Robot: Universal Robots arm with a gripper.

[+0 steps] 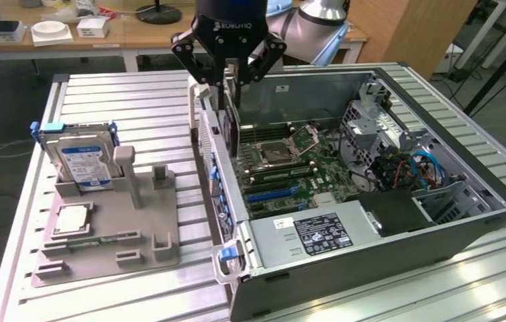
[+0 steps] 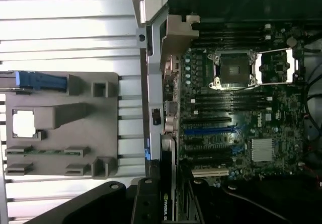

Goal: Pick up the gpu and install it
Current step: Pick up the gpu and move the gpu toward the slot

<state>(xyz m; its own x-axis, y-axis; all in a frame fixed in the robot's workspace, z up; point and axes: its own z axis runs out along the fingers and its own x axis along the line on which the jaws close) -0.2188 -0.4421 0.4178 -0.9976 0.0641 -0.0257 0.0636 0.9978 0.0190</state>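
My gripper (image 1: 229, 75) hangs over the exterior view's left wall of the open computer case (image 1: 468, 221), shut on the gpu (image 1: 228, 124). The gpu is a thin dark card held on edge, hanging straight down, with its pale bracket strip (image 1: 196, 107) on the side toward the exterior view's left. Its lower edge is above the motherboard (image 1: 280, 164), close to the case's wall. In the wrist view the gpu (image 2: 167, 194) appears edge-on between my dark fingers (image 2: 146, 204), just over the board's expansion slots, near the blue slot (image 2: 209, 131).
A grey parts holder (image 1: 150, 228) lies at the exterior view's left on the slatted metal table (image 1: 127, 100), carrying an upright silver hard drive (image 1: 81, 161), a square chip (image 1: 72, 218) and a green memory stick (image 1: 100, 239). Inside the case are the processor socket (image 2: 234, 69), cables and a power supply (image 1: 320, 231).
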